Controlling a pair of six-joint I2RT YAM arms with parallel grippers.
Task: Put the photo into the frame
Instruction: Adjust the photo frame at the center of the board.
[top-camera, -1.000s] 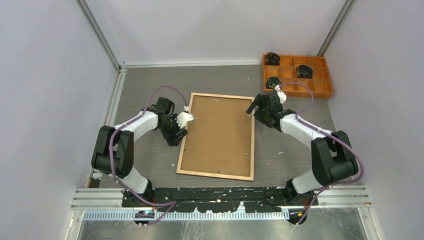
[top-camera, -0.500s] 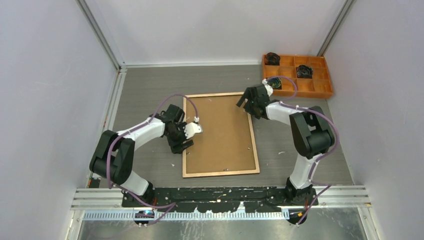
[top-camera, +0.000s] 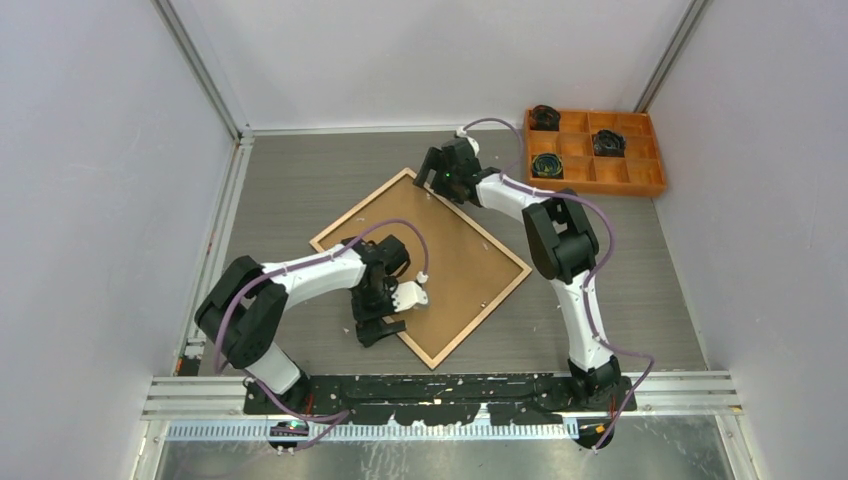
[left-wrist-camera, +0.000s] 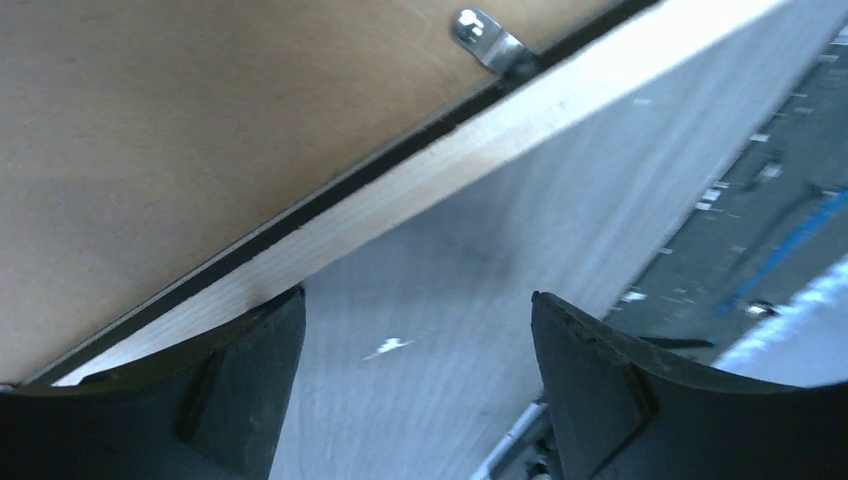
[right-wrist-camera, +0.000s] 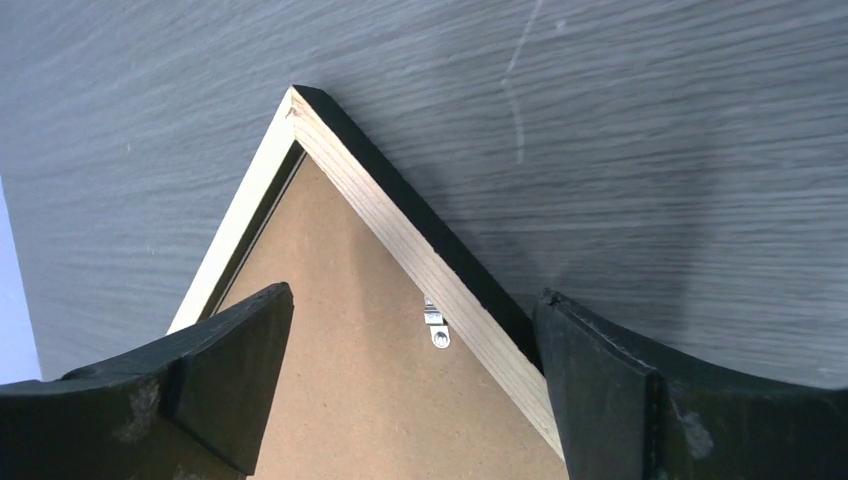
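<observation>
The frame lies back-up and diagonal on the grey table, its brown backing panel inside the light wood rim. The photo is hidden from every view. My left gripper is open at the frame's near-left edge. In the left wrist view its left finger overlaps the wood rim, and the gap holds only table. My right gripper is open over the frame's far corner. In the right wrist view its jaws straddle that corner, holding nothing.
An orange compartment tray with black coiled items sits at the back right. Small metal clips hold the backing panel. Grey walls close in the sides and back, and a metal rail runs along the near edge.
The frame has swung counter-clockwise from upright to diagonal. The right gripper stayed at its corner, moving left and back. The left gripper came nearer along the left edge, jaws wider.
</observation>
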